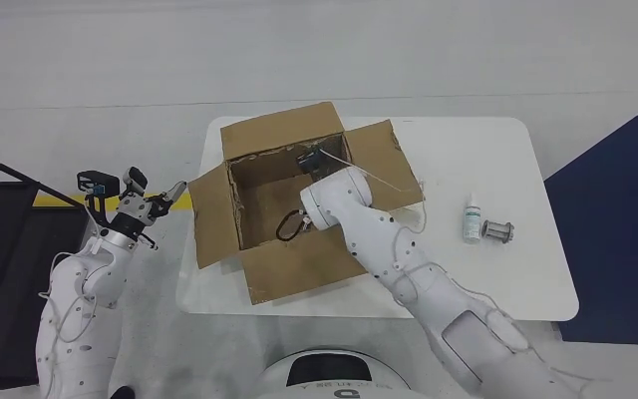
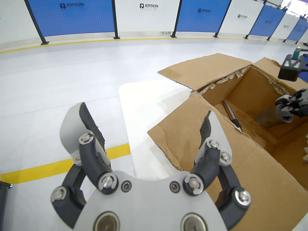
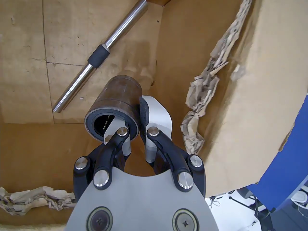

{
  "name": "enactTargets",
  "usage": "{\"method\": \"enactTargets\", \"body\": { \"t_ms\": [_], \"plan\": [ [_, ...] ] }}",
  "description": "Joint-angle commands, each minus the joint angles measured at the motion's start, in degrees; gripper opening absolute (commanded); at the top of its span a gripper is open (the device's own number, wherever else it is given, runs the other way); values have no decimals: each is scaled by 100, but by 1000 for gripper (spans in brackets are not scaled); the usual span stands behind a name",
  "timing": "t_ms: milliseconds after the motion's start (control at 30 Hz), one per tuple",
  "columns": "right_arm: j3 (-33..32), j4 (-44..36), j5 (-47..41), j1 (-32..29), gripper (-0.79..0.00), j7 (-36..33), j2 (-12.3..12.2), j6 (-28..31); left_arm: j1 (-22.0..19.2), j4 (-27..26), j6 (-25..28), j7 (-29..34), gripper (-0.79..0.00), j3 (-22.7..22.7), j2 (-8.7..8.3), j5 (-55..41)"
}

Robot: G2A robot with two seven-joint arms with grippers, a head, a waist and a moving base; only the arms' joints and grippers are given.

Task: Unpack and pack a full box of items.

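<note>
A brown cardboard box [image 1: 211, 219] with torn, ragged flaps stands open on the white tabletop [image 1: 478, 150], towards its left side. The right arm reaches down into it. The right pincer [image 3: 134, 115] grips a dark, hollow metal cylinder [image 3: 118, 97] by its wall: one finger sits inside the bore and the other presses on the outside, so the jaws are nearly closed. The cylinder's long axis runs roughly in line with the fingers. Its open end faces back towards the wrist and its other end points down at the box floor (whether it touches the floor I cannot tell).

Beside it a polished steel rod with a black sleeve around its middle [image 3: 125, 22] lies flat on the box floor. It is slanted to the walls, with one end close to a corner.

The left pincer [image 2: 145, 111] hangs off the tabletop's left edge, near the box's left flap. Its jaws are spread wide with nothing between them.

On the right of the tabletop, well apart from the box, a small white bottle [image 1: 472, 217] lies just beside a short grey metal cylinder [image 1: 497, 232].

The floor is pale with a yellow line [image 2: 60, 164]. Blue and white panels [image 2: 72, 8] fence the room at the far side.
</note>
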State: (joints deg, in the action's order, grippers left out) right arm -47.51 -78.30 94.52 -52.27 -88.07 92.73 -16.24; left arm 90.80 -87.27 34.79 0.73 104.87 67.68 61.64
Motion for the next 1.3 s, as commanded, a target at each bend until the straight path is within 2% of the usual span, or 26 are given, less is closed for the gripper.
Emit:
{"method": "enactTargets", "body": {
  "t_ms": [0,300,367,400,433,600,767,867,933,1000,1133,1267],
  "plan": [
    [-85,211,225,-50,-785,7,207,-7,0,0,0,0,0,0,0,0],
    [-574,981,941,-42,-785,7,975,-6,0,0,0,0,0,0,0,0],
    [-717,1101,1159,-40,-699,7,1105,-5,0,0,0,0,0,0,0,0],
    [-776,1154,1267,-48,-625,7,1167,-5,0,0,0,0,0,0,0,0],
    [-836,1193,1353,-57,-600,7,1227,-5,0,0,0,0,0,0,0,0],
    [-1099,1277,1732,-133,-585,7,1482,-4,0,0,0,0,0,0,0,0],
    [-1191,1139,1929,-177,-591,7,1555,-4,0,0,0,0,0,0,0,0],
    [-1187,372,2000,-435,-582,7,1511,-4,0,0,0,0,0,0,0,0],
    [-1166,-474,1948,-774,-573,7,1431,1,0,0,0,0,0,0,0,0],
    [-1208,-1667,1779,-1242,-573,7,1320,5,0,0,0,0,0,0,0,0],
    [-1524,-3834,1139,-2045,-557,7,975,142,0,0,0,0,0,0,0,0],
    [-2004,-5379,810,-2853,-551,7,657,141,0,0,0,0,0,0,0,0]
  ]
}}
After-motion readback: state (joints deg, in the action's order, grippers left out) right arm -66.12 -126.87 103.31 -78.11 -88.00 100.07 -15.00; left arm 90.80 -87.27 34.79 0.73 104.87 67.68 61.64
